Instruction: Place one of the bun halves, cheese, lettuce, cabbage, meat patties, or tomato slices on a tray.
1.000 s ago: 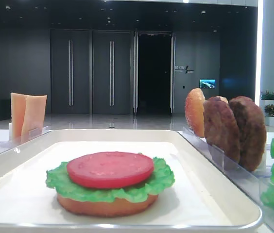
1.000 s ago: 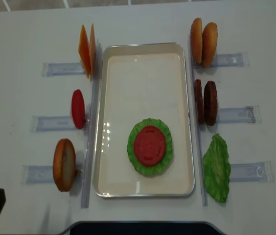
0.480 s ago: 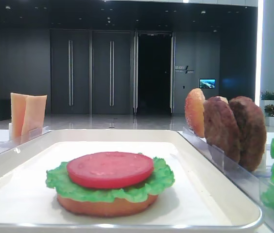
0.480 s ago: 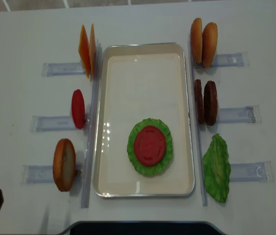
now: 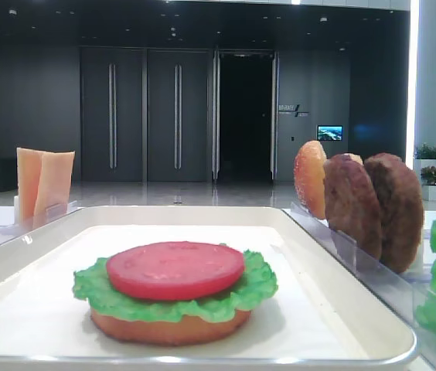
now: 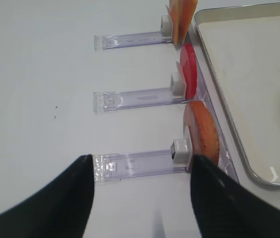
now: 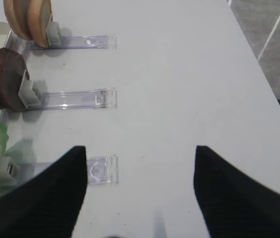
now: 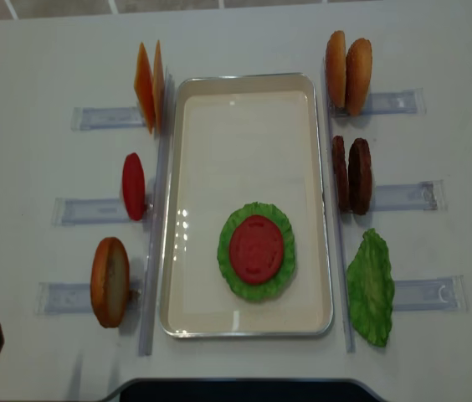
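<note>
On the white tray (image 8: 187, 151) lies a stack: a bun half (image 5: 164, 328), lettuce (image 8: 229, 270) and a tomato slice (image 8: 257, 249) on top. Racks on the left hold cheese (image 8: 148, 84), a tomato slice (image 8: 133, 186) and a bun half (image 6: 202, 134). Right-hand racks carry bun halves (image 8: 348, 71), meat patties (image 8: 351, 174) and lettuce (image 8: 371, 287). My left gripper (image 6: 141, 158) is open and empty, just short of the nearest left rack. The right gripper (image 7: 140, 148) hangs open and empty over the table, right of the racks.
Clear plastic racks (image 8: 98, 117) stick out from both long sides of the tray. The rack ends (image 7: 100, 169) lie close to my right gripper's left finger. The table's right edge (image 7: 259, 74) runs beside the right arm.
In the overhead view the left gripper's dark tip has slid slightly toward the bottom-left corner. Food and tray have not moved.
</note>
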Motion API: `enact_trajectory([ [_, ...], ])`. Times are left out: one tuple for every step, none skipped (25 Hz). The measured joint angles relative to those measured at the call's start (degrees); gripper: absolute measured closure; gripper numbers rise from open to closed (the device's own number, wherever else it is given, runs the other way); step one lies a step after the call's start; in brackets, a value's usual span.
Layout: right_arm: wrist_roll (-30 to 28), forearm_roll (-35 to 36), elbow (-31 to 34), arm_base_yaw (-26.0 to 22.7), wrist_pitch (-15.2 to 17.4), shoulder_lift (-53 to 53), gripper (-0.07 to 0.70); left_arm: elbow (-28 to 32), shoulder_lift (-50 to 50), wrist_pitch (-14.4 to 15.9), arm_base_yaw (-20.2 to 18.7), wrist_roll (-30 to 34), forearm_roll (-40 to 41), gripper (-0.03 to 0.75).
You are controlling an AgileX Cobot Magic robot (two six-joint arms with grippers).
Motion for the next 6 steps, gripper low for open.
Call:
enact_trajectory([
  [0.00, 0.00, 0.00, 0.00, 0.00, 0.00, 0.161, 0.00, 0.00, 0.00, 0.00, 0.00, 0.00, 0.245],
  [0.00, 0.00, 0.00, 0.00, 0.00, 0.00, 0.161, 0.00, 0.00, 0.00, 0.02, 0.00, 0.00, 0.245],
  [0.00, 0.00, 0.00, 0.00, 0.00, 0.00, 0.161, 0.00, 0.00, 0.00, 0.29, 0.00, 0.00, 0.245],
  [0.00, 0.00, 0.00, 0.00, 0.00, 0.00, 0.161, 0.00, 0.00, 0.00, 0.65, 0.00, 0.00, 0.245],
  [0.00, 0.00, 0.00, 0.00, 0.00, 0.00, 0.161, 0.00, 0.00, 0.00, 0.99, 0.00, 0.00, 0.245],
  [0.00, 0.00, 0.00, 0.00, 0.00, 0.00, 0.161, 0.00, 0.00, 0.00, 1.05, 0.00, 0.00, 0.245],
])
